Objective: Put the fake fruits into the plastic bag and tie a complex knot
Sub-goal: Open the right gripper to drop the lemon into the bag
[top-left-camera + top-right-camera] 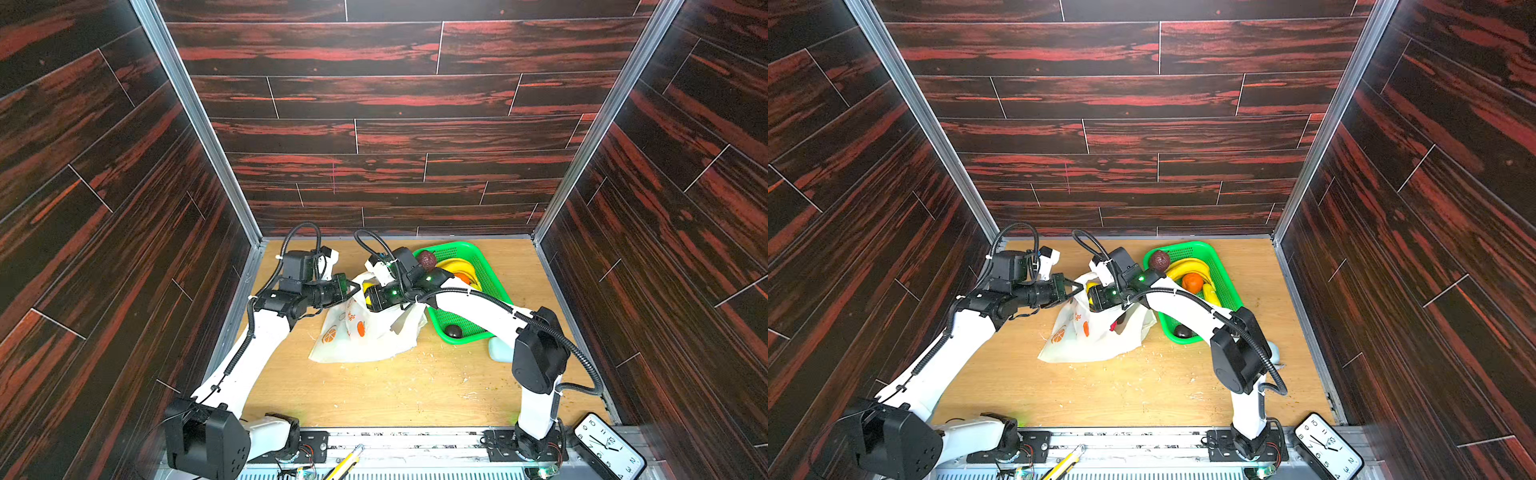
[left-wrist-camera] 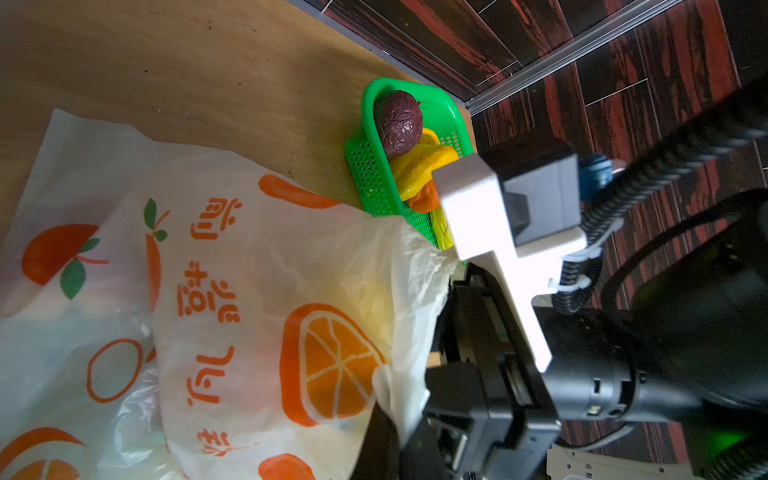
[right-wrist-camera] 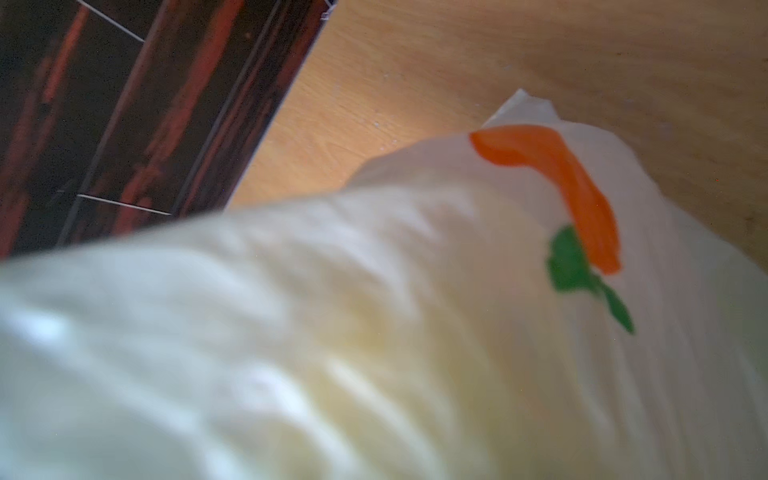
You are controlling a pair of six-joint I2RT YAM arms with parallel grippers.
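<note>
I see my left gripper (image 1: 352,287) pinching the plastic bag (image 1: 365,336) by its rim, while my right gripper (image 1: 369,296) sits inside the bag's mouth, a yellow fruit (image 1: 1091,286) just beside it, and I cannot tell its fingers' spread.

Both top views are crisp and evenly lit. The pale worktop (image 1: 374,390) reads bright against the dark, faintly glossy walls (image 1: 374,95), and shadows are soft and faint. Wide-angle distortion splays the wall seams outward toward the edges. In the left wrist view the plastic bag (image 2: 249,291) is sharp and glows with light passing through it, while a white camera mount (image 2: 478,216) is blown out. The right wrist view is soft: bag film close to the lens is out of focus.
</note>
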